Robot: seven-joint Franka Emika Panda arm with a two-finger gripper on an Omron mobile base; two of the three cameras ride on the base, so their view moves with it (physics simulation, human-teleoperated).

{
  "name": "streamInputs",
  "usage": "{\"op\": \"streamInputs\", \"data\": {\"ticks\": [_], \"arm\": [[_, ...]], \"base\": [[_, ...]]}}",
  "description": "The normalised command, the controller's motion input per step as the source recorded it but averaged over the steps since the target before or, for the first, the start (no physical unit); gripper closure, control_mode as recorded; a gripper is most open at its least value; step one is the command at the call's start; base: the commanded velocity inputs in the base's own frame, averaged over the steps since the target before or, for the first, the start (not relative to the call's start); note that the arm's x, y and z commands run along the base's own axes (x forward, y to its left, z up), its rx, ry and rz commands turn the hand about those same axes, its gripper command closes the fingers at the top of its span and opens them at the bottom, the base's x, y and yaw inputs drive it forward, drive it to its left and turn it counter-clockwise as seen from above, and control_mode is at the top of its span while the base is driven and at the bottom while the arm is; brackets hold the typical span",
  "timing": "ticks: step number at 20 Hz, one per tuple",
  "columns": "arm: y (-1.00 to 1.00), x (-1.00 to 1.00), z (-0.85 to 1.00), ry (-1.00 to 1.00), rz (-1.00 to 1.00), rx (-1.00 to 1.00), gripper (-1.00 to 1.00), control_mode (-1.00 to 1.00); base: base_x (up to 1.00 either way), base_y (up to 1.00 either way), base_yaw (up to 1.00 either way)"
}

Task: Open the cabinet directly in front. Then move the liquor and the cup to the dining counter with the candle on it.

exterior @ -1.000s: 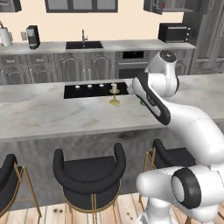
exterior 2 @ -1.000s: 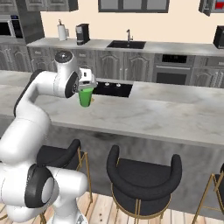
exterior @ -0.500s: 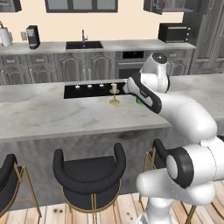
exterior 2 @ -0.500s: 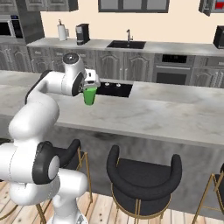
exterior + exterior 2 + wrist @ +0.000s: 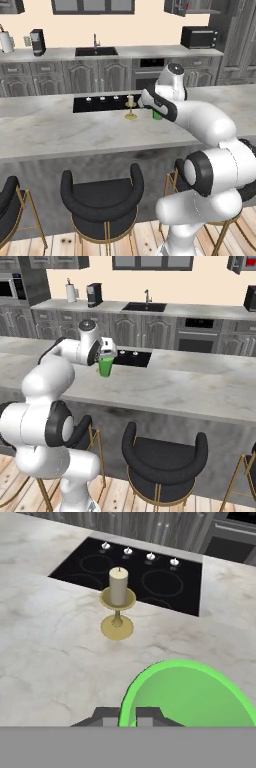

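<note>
Dining counter surface (image 5: 60, 132), grey marble, carries the inset black cooktop (image 5: 150, 577). Gripper (image 5: 106, 354) is pinching the green cup (image 5: 105, 366) by its rim, one fingertip (image 5: 107, 716) outside the wall and one inside. Cup is upright, at or just above the marble; contact unclear. Candle (image 5: 118, 602) stands just beside it, at the cooktop's near edge.

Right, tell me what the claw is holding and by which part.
The claw holds the green cup by its rim, one finger outside the wall and one inside, above the island counter near the candle.
</note>
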Motion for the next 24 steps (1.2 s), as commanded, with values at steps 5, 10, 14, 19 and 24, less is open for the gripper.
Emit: {"op": "streamInputs", "data": {"ticks": [5, 10, 14, 19, 24], "arm": [[0.00, 0.31, -0.25, 0.03, 0.00, 0.00, 1.00, -1.00], [0.00, 0.33, -0.23, 0.03, 0.00, 0.00, 1.00, -1.00], [0.00, 0.29, -0.24, 0.02, 0.00, 0.00, 1.00, -1.00], [0.00, 0.26, -0.26, 0.02, 0.00, 0.00, 1.00, -1.00], [0.00, 0.27, -0.27, 0.02, 0.00, 0.00, 1.00, -1.00]], "base": [[0.00, 0.00, 0.00], [0.00, 0.00, 0.00], [0.00, 0.00, 0.00], [0.00, 0.00, 0.00], [0.00, 0.00, 0.00]]}}
